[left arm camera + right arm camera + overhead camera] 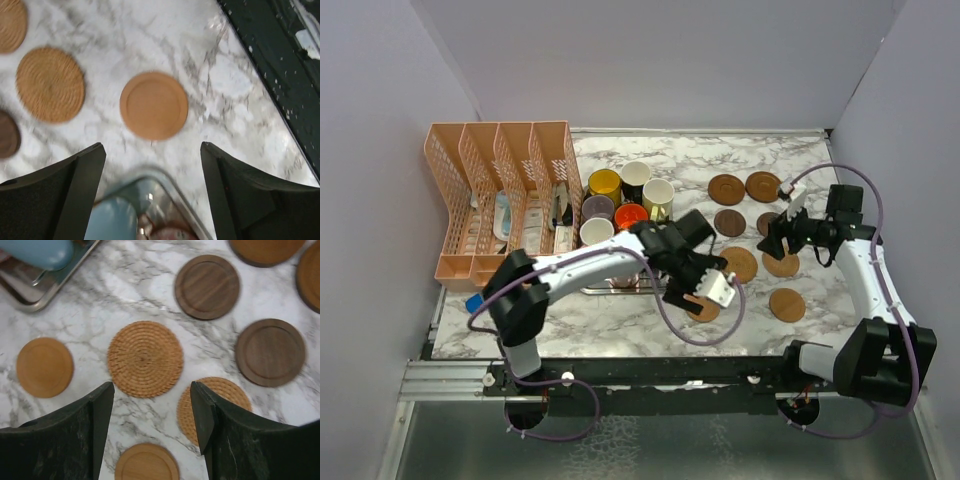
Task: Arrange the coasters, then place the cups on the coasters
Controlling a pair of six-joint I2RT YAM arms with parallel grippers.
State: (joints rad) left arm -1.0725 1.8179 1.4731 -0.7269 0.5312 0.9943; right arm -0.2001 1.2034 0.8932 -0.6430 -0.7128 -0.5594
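Note:
Several coasters lie on the right of the marble table: dark wood ones (pixel 726 187), woven ones (pixel 739 264) and smooth tan ones (pixel 787 304). The cups stand together on a steel tray (pixel 620 285), among them a yellow (pixel 605 183), a black (pixel 636 175), a cream (pixel 658 195) and an orange one (pixel 631 215). My left gripper (pixel 695 292) (pixel 152 147) is open and empty, just short of a tan coaster (pixel 154 105), with the tray corner (pixel 172 187) and a light blue cup (pixel 112 220) under it. My right gripper (pixel 772 240) (pixel 151 387) is open and empty above the woven coasters (pixel 145 358).
A peach-coloured file rack (pixel 500 195) stands at the back left beside the tray. White walls close in the table on three sides. The dark near table edge (pixel 280 65) runs close in front of the tan coaster.

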